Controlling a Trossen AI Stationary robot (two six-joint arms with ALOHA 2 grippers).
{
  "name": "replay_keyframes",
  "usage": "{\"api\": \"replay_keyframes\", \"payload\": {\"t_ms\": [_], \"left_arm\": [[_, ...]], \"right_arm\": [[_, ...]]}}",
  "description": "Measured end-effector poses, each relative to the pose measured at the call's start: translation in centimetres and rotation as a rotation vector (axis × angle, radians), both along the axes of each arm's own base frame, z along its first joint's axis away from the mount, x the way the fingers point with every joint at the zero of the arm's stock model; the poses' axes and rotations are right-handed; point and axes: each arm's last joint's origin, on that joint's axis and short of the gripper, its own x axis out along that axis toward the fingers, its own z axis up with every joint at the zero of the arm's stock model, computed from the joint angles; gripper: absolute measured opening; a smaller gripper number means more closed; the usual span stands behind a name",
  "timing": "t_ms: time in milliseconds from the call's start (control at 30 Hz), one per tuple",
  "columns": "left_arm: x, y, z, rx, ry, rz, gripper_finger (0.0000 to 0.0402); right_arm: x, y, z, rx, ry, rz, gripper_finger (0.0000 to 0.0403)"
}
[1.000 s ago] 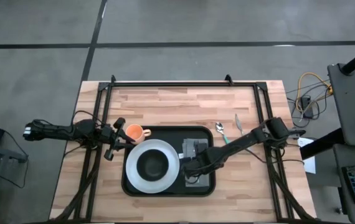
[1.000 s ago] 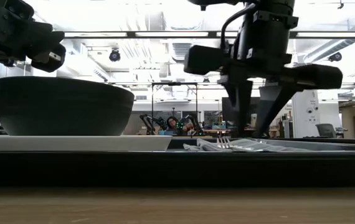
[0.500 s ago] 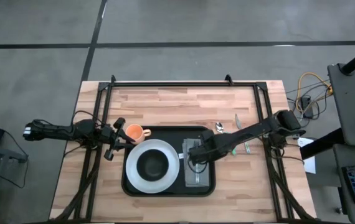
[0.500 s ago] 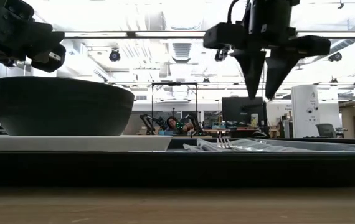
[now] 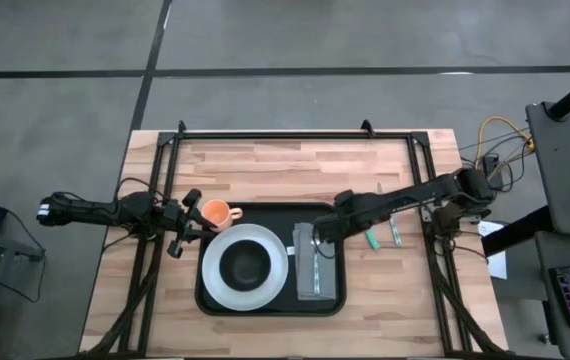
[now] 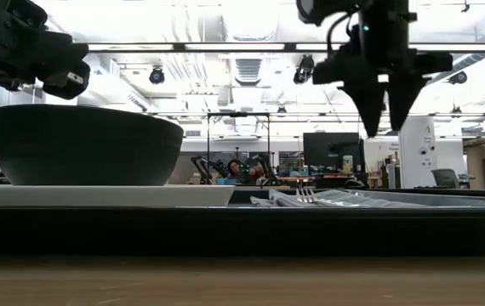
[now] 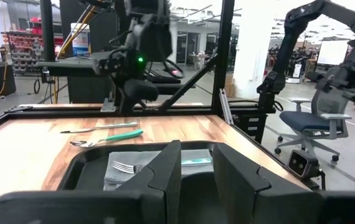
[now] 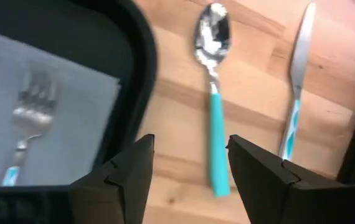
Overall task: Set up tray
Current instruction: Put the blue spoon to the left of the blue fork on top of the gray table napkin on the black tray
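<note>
Now, working from my left side across: my left gripper (image 5: 178,232) waits over the worktop's left edge, just beside the orange cup (image 5: 214,212); in my left wrist view its fingers (image 7: 166,174) stand slightly parted with nothing between them. The black tray (image 5: 271,300) lies on the wooden table (image 5: 265,165) toward its near edge, a little left of centre, carrying the white plate (image 5: 228,288) with the dark bowl (image 5: 246,264) on it and, along its right side, the grey napkin (image 5: 318,270) with the fork (image 8: 25,127) lying on it. My right gripper (image 5: 327,230) hangs above the tray's far right corner, fingers spread and empty. Just right of the tray lie the teal-handled spoon (image 8: 213,93) and the knife (image 8: 294,93), side by side on bare wood. The risk I judge from here: the spoon sits close against the tray's raised rim, so if I come down off line one finger could catch the rim and jolt the tray, or I could nudge the thin spoon away or into the knife instead of closing on its handle. The high view gives me the whole layout but hides my height; the low view shows my right gripper (image 6: 385,106) well clear above the tray, yet cannot show the spoon or knife at all. My right wrist view shows both closest.
</note>
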Motion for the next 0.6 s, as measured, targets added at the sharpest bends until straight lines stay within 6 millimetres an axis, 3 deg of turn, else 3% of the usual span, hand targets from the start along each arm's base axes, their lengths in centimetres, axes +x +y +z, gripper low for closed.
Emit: {"api": "replay_keyframes", "payload": {"t_ms": [333, 600], "left_arm": [[0.0, 0.0, 0.0, 0.000, 0.003, 0.000, 0.0075], [0.0, 0.0, 0.0, 0.000, 0.004, 0.000, 0.0075]], "right_arm": [[-4.2, -1.4, -2.3, 0.043, -0.180, 0.018, 0.0207], [-6.5, -1.7, -5.0, 0.089, -0.121, 0.041, 0.0206]]}}
